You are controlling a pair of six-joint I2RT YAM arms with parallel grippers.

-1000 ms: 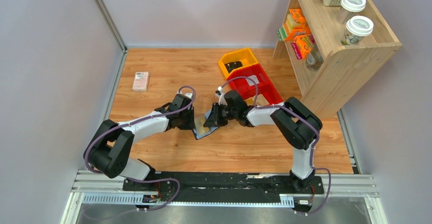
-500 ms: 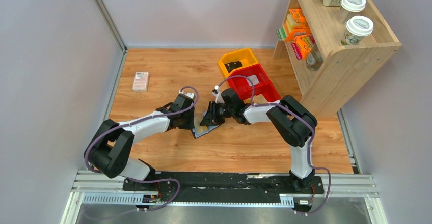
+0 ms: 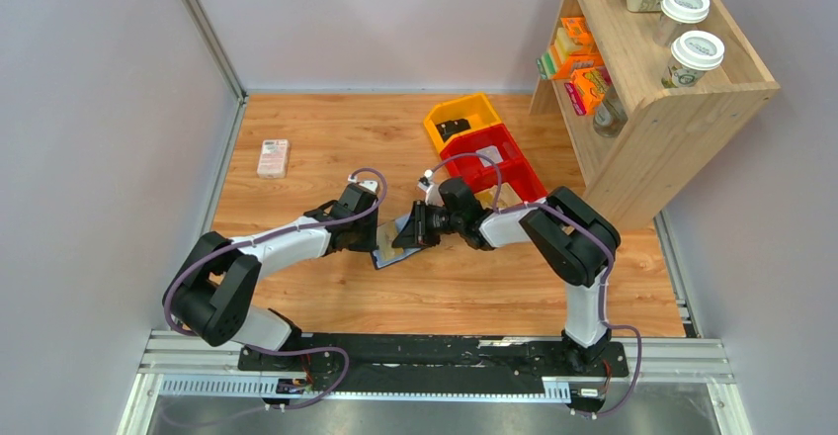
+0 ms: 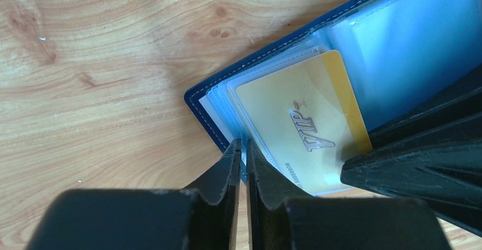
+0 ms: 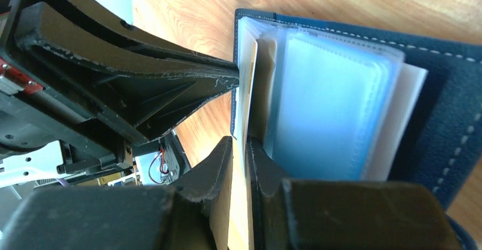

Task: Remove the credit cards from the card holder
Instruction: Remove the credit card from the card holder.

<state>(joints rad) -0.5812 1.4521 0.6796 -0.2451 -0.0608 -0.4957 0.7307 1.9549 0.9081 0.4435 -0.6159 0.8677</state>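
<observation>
Holder: navy-blue folding card holder point(image 4: 196, 99), left gripper point(image 4: 241, 145) clamps its edge.
Card: gold plastic VIP card point(image 4: 295, 113), right gripper point(image 5: 240, 142) pinches it.
Progress: none out.

The top view looks steeply down from high behind the left pincer point(image 4: 241, 148) and right pincer point(image 5: 239, 145), each wrist view peers from very close along its own jaws, and all three share the card holder point(image 5: 443, 91) and gold card point(image 4: 301, 119) caught between the two pincers' tips.

card holder point(image 5: 449, 102): navy, open | credit card point(image 4: 301, 119): gold VIP, tucked inside
</observation>
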